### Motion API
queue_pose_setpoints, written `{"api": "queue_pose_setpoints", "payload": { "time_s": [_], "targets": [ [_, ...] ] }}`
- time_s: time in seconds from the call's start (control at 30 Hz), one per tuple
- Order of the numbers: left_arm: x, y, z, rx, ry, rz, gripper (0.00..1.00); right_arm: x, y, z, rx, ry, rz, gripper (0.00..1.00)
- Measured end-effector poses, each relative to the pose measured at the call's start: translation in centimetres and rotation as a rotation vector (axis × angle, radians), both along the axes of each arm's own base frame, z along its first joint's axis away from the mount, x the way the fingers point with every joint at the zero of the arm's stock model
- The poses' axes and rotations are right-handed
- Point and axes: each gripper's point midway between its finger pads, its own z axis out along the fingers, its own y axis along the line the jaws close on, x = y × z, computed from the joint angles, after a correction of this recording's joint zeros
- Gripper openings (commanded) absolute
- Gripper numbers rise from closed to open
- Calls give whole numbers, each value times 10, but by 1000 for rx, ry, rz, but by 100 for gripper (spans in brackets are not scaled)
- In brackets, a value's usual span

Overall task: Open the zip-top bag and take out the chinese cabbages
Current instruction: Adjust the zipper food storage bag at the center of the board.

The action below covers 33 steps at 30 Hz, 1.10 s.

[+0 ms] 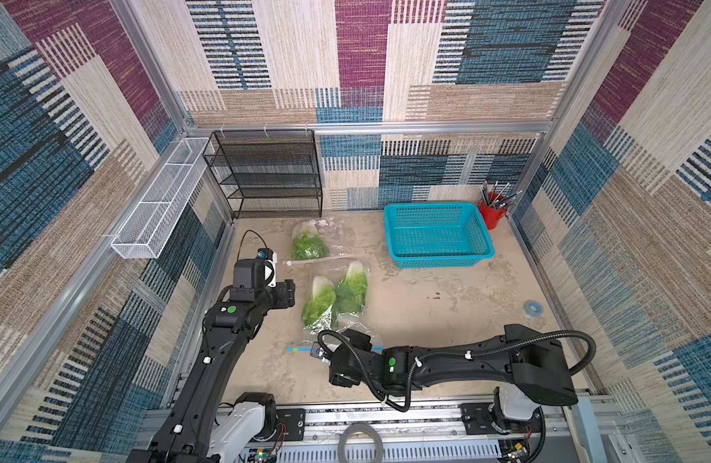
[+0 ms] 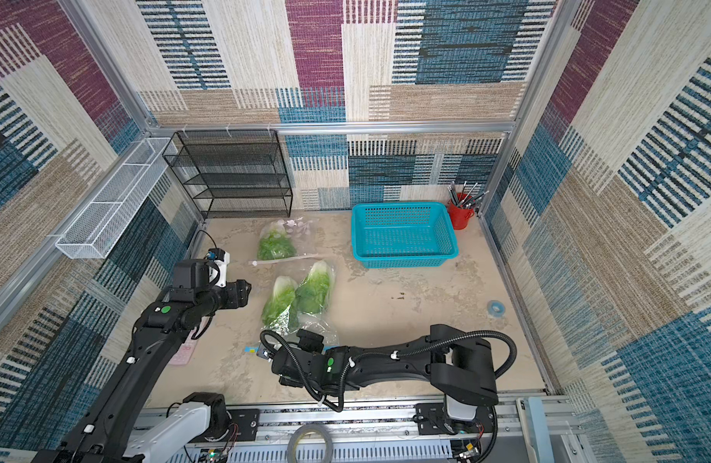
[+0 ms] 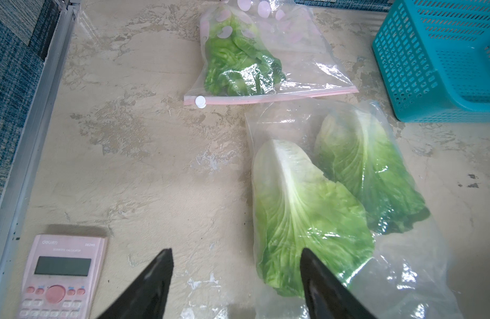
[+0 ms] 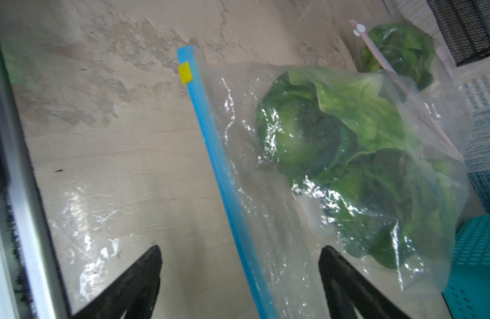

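Observation:
A clear zip-top bag (image 1: 346, 320) with a blue zip strip (image 4: 219, 165) and a yellow slider (image 4: 185, 72) lies mid-table. Two chinese cabbages (image 1: 320, 298) (image 1: 352, 290) are inside it, white stalks pointing away from me. Green leaf lettuce (image 3: 238, 63) lies in a separate bag with a pink zip strip (image 3: 266, 98) farther back. My right gripper (image 4: 240, 246) is open above the blue strip, which runs between its jaws untouched; it shows in both top views (image 1: 342, 358) (image 2: 296, 358). My left gripper (image 3: 235, 250) is open to the left of the near bag (image 1: 287, 292), holding nothing.
A teal basket (image 1: 446, 258) stands at the back right, with a red cup of pens (image 1: 492, 214) to its right. A black mesh shelf (image 1: 265, 176) and a white wire rack (image 1: 157, 208) line the back left. A pink calculator (image 3: 61, 276) lies under the left arm. A blue tape roll (image 1: 531, 308) sits far right.

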Motion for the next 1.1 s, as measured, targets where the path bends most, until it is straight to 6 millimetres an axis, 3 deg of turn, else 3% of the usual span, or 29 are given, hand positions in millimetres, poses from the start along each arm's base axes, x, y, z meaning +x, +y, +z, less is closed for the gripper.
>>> {"api": "queue_pose_setpoints", "payload": {
  "time_s": [0.37, 0.57, 0.9, 1.03, 1.1],
  "targets": [
    [-6, -1, 8, -10, -20, -3, 75, 19, 15, -4, -24, -107, -76, 97],
    [-7, -1, 9, -13, -26, -5, 75, 25, 5, -32, -110, -143, -107, 98],
    [-6, -1, 7, -12, -15, -5, 74, 34, -1, -41, -126, -235, -126, 100],
    [-6, -1, 6, -13, -14, -4, 73, 37, 0, -44, -140, -263, -127, 96],
    [-6, -1, 6, -14, -14, -3, 73, 39, 0, -42, -141, -281, -132, 88]
  ]
}}
